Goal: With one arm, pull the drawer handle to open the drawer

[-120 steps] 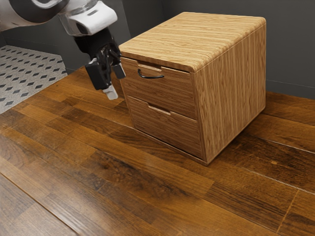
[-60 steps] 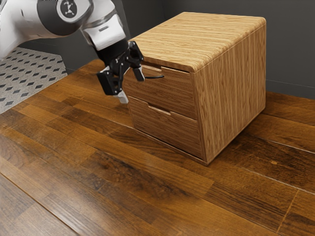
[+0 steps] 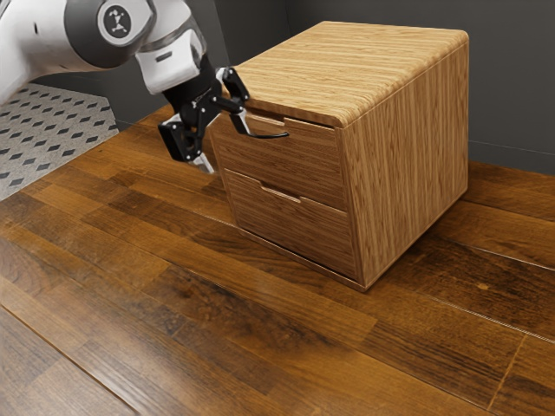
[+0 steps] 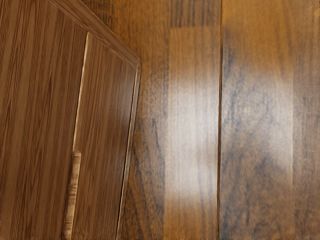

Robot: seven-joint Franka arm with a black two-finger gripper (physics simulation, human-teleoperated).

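2 drawers sit flush in the cabinet (image 3: 364, 78). The top drawer (image 3: 290, 165) is shut, with its black handle (image 3: 270, 136) near the upper edge. The gripper (image 3: 225, 147) hangs at the handle's end on the exterior view's left, fingers spread wide and gripping nothing. The upper fingertip (image 3: 245, 128) seems to be right at the bar. This far off-centre, the fingers may close beside the bar or catch only its tip, then slip off on the pull. The lower finger could also scrape the drawer front.

we see a dark, glossy wood-plank floor (image 3: 217, 338). a light wooden cabinet (image 3: 399, 147) stands upright on it, base flat against the boards. at the exterior view's left, a grey patterned patch (image 3: 43, 130) meets the planks.
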